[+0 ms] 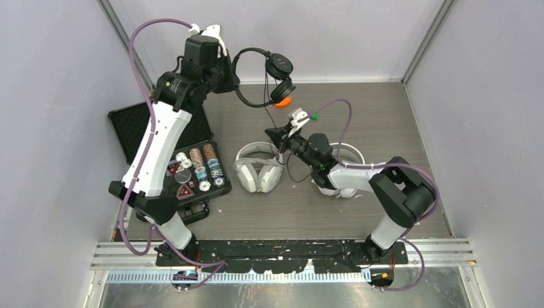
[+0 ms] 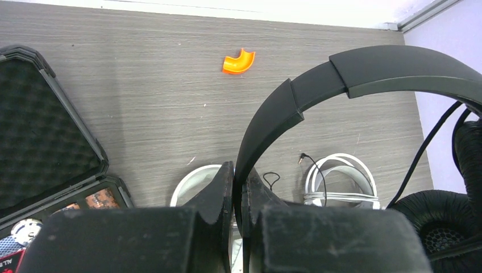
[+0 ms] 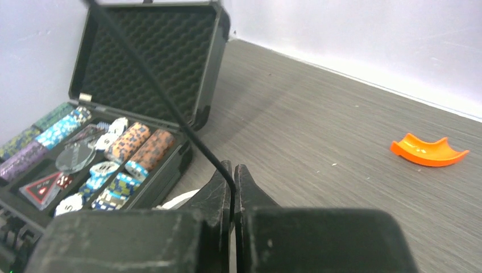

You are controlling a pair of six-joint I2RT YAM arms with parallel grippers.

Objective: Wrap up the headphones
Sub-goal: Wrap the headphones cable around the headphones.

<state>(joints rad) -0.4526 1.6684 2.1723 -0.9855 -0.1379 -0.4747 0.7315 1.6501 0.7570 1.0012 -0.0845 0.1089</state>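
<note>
The left end effector (image 2: pixel 239 173) is shut tight on the band (image 2: pixel 352 71) of the black headset (image 1: pixel 280 64). It holds the headset up in the air, over the far side of the worktop (image 1: pixel 385 128). The right end effector (image 3: pixel 233 170) is closed too, and it pinches the thin black cable (image 3: pixel 170 108) that hangs down from that headset.

The white headset (image 1: pixel 256 170) lies flat in the middle of the worktop, just beside the right end effector. The grey one (image 1: pixel 353 153) lies partly under the right arm. Neither looks held by anything.

I think the step now is to wind the black cable round its own headset. To do it well:

- Keep the left grip firm, so the band does not swing or twist
- Hold the cable gently – tight enough to stay straight, but not so tight that it tugs at the ear cup
- Lay each loop next to the last one, not on top in a messy heap
- Watch the loose end – it looks to trail down by the white headset and could snag there
- Stay away from the orange piece (image 1: pixel 282 101) and the open case (image 1: pixel 138 125)
</note>
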